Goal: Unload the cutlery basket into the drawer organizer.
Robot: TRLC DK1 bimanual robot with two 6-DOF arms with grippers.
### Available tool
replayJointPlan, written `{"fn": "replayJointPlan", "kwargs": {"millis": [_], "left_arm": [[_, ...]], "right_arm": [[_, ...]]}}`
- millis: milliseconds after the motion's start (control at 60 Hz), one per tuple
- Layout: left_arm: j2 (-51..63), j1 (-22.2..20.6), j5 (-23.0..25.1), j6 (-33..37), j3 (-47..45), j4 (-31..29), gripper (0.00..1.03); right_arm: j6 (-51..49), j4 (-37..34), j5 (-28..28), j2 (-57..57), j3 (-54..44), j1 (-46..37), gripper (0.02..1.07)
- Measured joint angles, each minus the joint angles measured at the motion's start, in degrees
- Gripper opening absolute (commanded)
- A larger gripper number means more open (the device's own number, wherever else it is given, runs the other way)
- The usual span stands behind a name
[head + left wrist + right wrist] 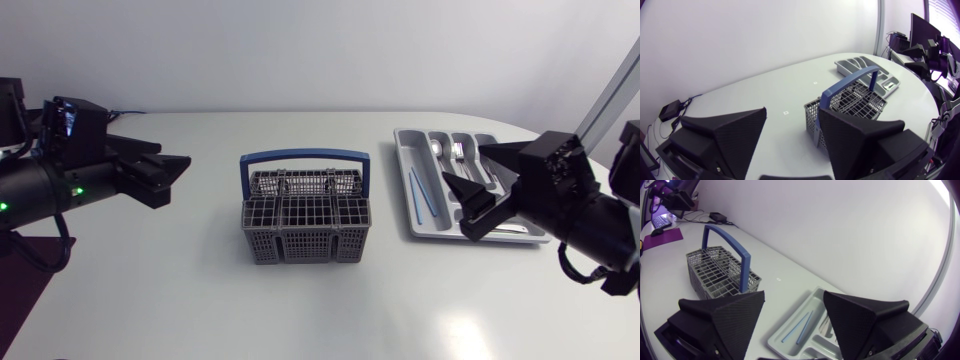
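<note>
Cutlery basket (pixel 305 243) stands mid-table, blue handle upright, apart from both arms. Left gripper (pixel 792 112) and right gripper (pixel 793 297) are spread wide, holding nothing. Off to the right and farther back, under the right one, the drawer organizer (pixel 402 165) holds two blue sticks (pixel 420 195) and metal cutlery (pixel 450 150).

Holding the left arm (pixel 40 185) out at the scene's left side, left gripper (pixel 172 178) pointing right with both fingers spread wide apart; holding the right arm (pixel 590 225) out at the right side, right gripper (pixel 465 192) pointing left, fingers likewise standing wide apart
</note>
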Motion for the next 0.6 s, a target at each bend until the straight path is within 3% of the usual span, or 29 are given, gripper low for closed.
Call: {"fn": "replayJointPlan", "kwargs": {"millis": [383,600], "left_arm": [[-3.3,8.5,0.2,0.0,-3.8,2.2,1.00],[-5.8,9.9,0.2,0.0,-5.9,3.7,1.00]], "right_arm": [[-0.2,2.5,0.2,-8.4,-6.5,-14.2,1.03],[0.6,4.7,1.5,-12.3,-9.4,-18.8,1.03]]}}
